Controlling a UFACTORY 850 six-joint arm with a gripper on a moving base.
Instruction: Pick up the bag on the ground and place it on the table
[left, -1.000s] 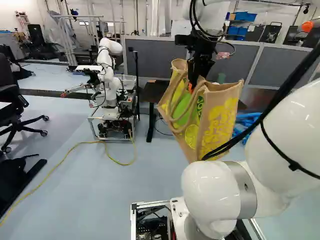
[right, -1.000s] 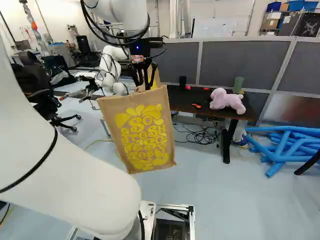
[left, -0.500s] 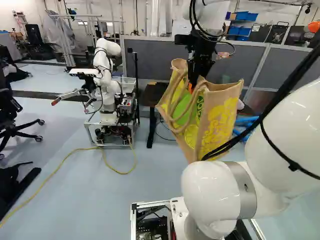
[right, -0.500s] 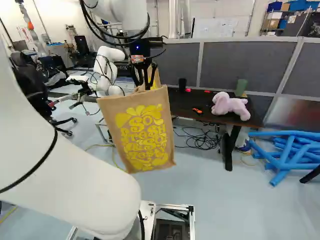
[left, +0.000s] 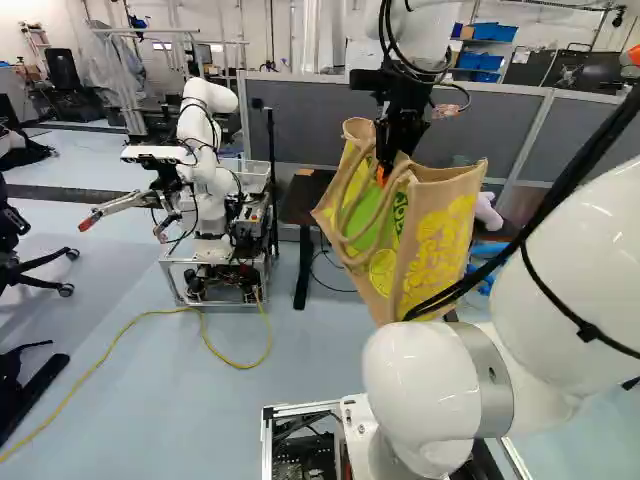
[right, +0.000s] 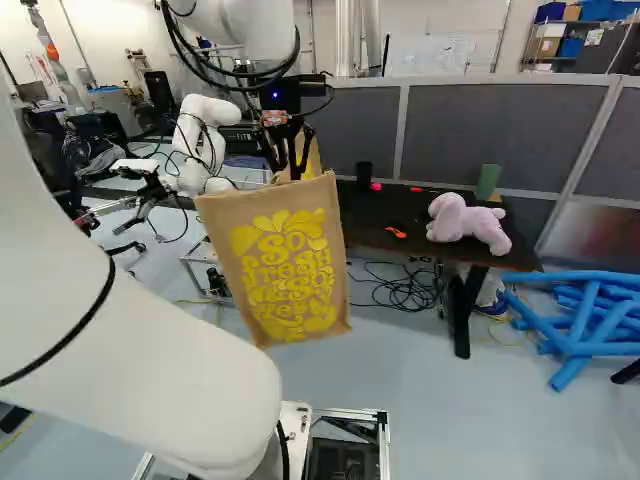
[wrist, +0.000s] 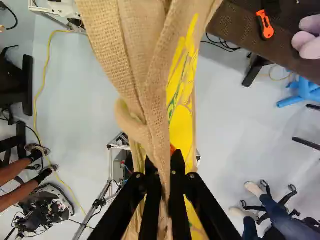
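Dangling bag, looped handles — left base view

Yellow letters spell out "SO" and, beneath it, "FRESH" on the side of a tan bag in the right base view, the lines lower down too unclear to read.

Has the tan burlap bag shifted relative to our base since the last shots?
No: the bag hangs unchanged against the white lowest joint; the base itself has rolled forward, toward the dark table.
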